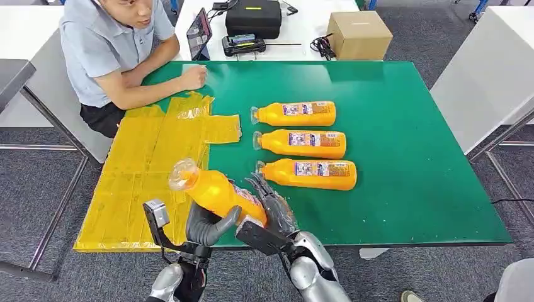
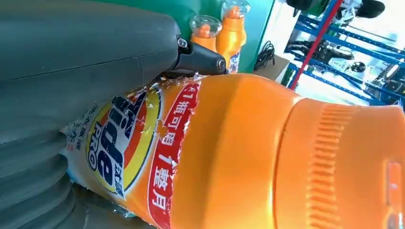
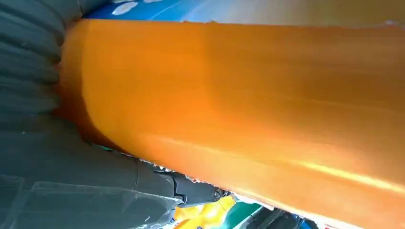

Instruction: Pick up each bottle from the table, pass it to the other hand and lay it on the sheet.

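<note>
The orange bottle (image 1: 217,192) was touched from both sides at once, above the near edge of the green table (image 1: 415,157). The left hand (image 1: 211,225) was wrapped around its lower body, thick grey thumb curled up against the orange plastic. The right hand (image 1: 272,211) was pressed to the other side, dark fingers spread up along the label end. So only the left hand was closed on the bottle, and it was held tilted, clear cap pointed up and away toward the yellow sheet (image 1: 142,170).

In the left wrist view the bottle's torn label (image 2: 124,143) was seen right up against the hand's grey cover, with the ridged orange shoulder further out. In the right wrist view the smooth orange side (image 3: 239,95) was seen pretty much wall to wall, so not much else could be made out there.

Further out, three more orange bottles (image 1: 302,141) were laid on their sides in a row on the green top, caps toward the sheet, just apart from each other. The sheet was spread over the table's left part. At the far left corner a person's forearm (image 1: 157,88) was rested on the table. Beyond the far edge, a cardboard box (image 1: 359,34) and a black case (image 1: 253,17) were set on a white table.
</note>
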You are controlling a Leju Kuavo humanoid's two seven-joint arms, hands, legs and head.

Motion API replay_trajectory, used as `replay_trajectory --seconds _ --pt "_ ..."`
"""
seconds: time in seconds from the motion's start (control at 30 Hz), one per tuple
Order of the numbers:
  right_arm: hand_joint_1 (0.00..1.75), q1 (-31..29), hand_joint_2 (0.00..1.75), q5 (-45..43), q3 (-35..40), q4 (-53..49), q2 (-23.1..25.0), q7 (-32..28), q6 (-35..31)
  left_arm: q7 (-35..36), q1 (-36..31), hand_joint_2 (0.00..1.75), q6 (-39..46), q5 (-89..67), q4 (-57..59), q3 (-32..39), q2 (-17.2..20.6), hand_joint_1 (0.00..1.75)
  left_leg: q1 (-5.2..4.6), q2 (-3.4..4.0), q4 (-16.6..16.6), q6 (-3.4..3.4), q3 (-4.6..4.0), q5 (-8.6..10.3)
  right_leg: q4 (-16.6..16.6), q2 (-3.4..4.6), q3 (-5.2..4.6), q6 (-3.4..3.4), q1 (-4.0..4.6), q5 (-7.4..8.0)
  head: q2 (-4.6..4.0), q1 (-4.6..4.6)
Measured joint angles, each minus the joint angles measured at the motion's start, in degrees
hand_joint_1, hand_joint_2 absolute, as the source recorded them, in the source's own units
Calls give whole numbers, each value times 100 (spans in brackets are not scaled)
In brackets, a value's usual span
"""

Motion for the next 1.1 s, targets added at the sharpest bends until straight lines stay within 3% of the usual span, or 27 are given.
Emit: replay_trajectory --seconds 0.3,0.73,1.1 --pt "0 0 175 -79 -11 63 46 -50 20 17 19 175 204 -442 -164 20 0 175 0 -2 0 0 0 0 0 0 0 0 0 0 0 0" --pt "0 433 175 -243 -535 -277 42 -26 9 719 131 175 1543 -6457 -1353 295 0 175 -1 -5 0 0 -3 0 0 -1 -1 0 -1 0 0 2" --pt "0 447 175 -256 -933 -411 94 -140 24 1221 68 175 1836 -8566 -1823 450 -2 175 0 -5 0 0 -3 0 0 -1 -1 0 0 0 0 2"
